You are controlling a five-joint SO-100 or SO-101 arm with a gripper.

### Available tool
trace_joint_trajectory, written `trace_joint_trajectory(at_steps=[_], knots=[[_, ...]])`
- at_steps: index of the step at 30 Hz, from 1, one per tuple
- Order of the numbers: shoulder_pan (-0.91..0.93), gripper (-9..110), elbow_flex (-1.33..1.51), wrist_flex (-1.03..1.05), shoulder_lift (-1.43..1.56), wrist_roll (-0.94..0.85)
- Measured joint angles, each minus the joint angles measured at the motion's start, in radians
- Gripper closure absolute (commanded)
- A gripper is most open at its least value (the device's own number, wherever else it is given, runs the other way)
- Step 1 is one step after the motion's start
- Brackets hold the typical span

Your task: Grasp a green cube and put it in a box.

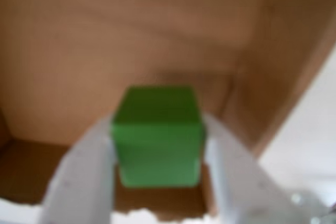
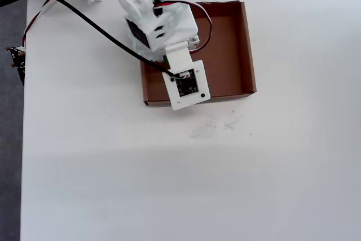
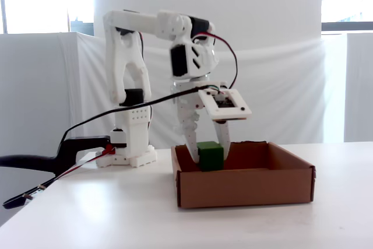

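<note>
Wrist view: green cube (image 1: 157, 136) sits clamped between the two white fingers (image 1: 79, 177) of the jaws, one finger pressed on each side face, cube top and front face clear of them. Behind and below it is the brown cardboard floor of the box (image 1: 105, 40); a box wall runs up the right side, with white surface (image 1: 310, 129) beyond it. Picture is blurred, so can't tell from here whether the cube touches the floor. The ragged near edge of the box shows along the bottom of the frame. Overhead view: white arm (image 2: 155, 18) reaches over the left part of the box (image 2: 248, 49); the wrist camera plate (image 2: 188, 84) covers the jaws and nearly all of the cube, only a sliver of green at the plate's upper left edge. The visible part of the box floor holds nothing else. Black cable (image 2: 84, 18) trails across the surface (image 2: 169, 184) to the arm. Fixed view: jaws (image 3: 208, 155) point straight down into the box (image 3: 245, 185), narrow, gripping the green cube (image 3: 210, 154). Cube is inside the box outline at its left end, upper part showing above the near wall, lower edge hidden behind that wall, so contact with the floor can't be told. Nothing else shows above the box walls.
</note>
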Motion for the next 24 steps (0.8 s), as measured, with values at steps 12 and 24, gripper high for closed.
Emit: trace_joint_trajectory(at_steps=[12,24], knots=[[-0.029,80,0.11,-0.143,0.0,0.0],[-0.021,78,0.092,-0.103,0.002,0.0]])
